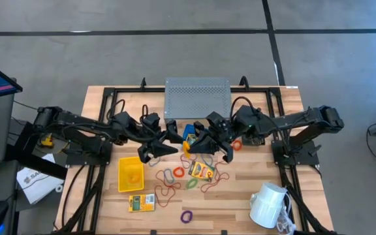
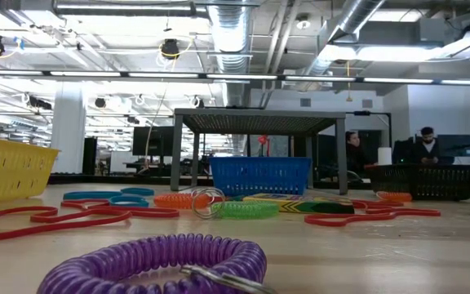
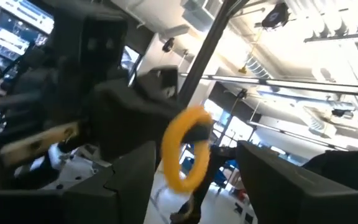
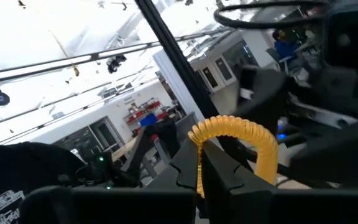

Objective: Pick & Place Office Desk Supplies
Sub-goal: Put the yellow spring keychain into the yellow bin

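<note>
Over the table's middle my two grippers face each other. My right gripper (image 4: 202, 158) (image 1: 198, 142) is shut on a yellow coiled loop (image 4: 236, 127). My left gripper (image 3: 194, 180) (image 1: 166, 147) is open, a finger on either side of that loop (image 3: 184, 149), apart from it. On the table lie more loops: red (image 2: 96, 214), green (image 2: 245, 209) and purple (image 2: 161, 260). Yellow packets (image 1: 202, 171) (image 1: 141, 203) also lie there. A yellow bin (image 1: 130, 173), a blue bin (image 2: 259, 175) and a black mesh bin (image 2: 429, 181) stand on the wood. My right gripper pinches the yellow loop's coil on one side of the ring (image 4: 198, 149) between its two shut fingertips. The rest of the ring arches beyond the fingers. The loop is lifted clear of the table, between the two arms.
A grey perforated riser (image 1: 198, 98) stands at the far middle and a white mug (image 1: 268, 204) lies at the near right. Black frame rails (image 1: 96, 163) run along the left and right sides. People sit in the room beyond the table (image 2: 424, 143).
</note>
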